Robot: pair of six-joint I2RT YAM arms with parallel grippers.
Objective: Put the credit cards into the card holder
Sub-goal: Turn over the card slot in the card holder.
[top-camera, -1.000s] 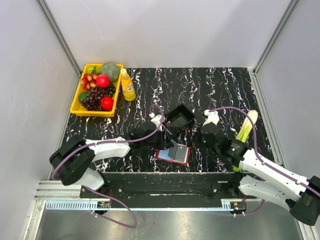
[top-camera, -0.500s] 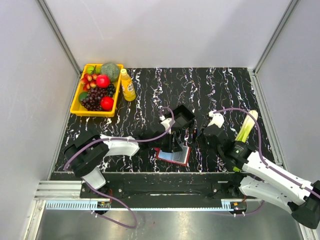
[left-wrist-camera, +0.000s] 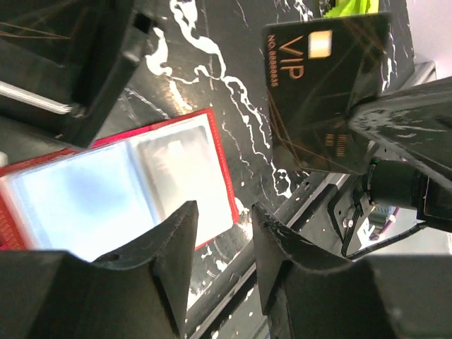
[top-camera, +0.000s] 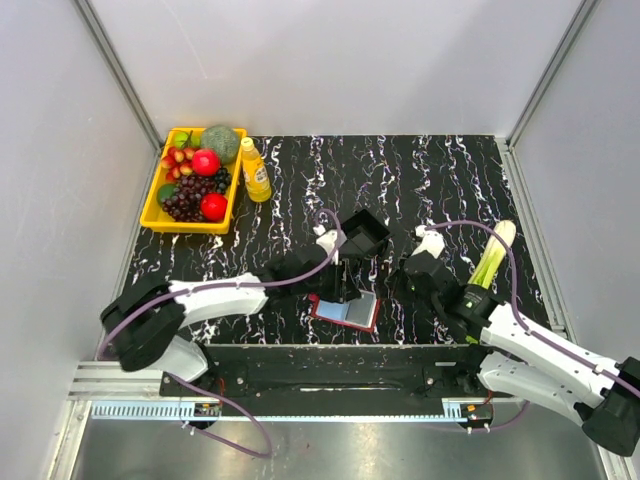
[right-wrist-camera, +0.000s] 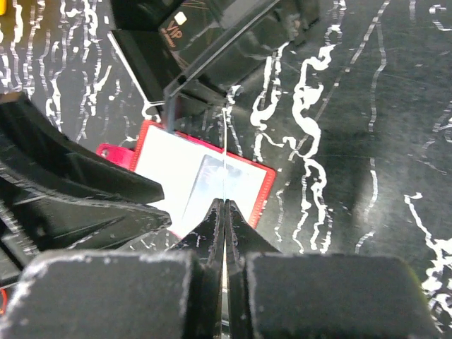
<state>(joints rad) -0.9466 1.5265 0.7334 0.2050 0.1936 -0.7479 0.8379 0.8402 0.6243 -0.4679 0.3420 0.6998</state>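
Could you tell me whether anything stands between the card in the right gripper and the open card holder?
Nothing visible does. The right gripper holds the black card edge-on close to the card holder, whose near half lies uncovered. The left gripper, open, hovers over the holder's other side, beside that path.

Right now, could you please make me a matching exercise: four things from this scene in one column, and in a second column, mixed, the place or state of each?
Things:
1. card holder
2. black VIP card
3. yellow tray
4. bottle

Place or state:
A. stands upright beside the tray
B. pinched in the right arm's jaws
C. lies open on the table
D. holds fruit, far left corner

Pairs: 1-C, 2-B, 3-D, 4-A
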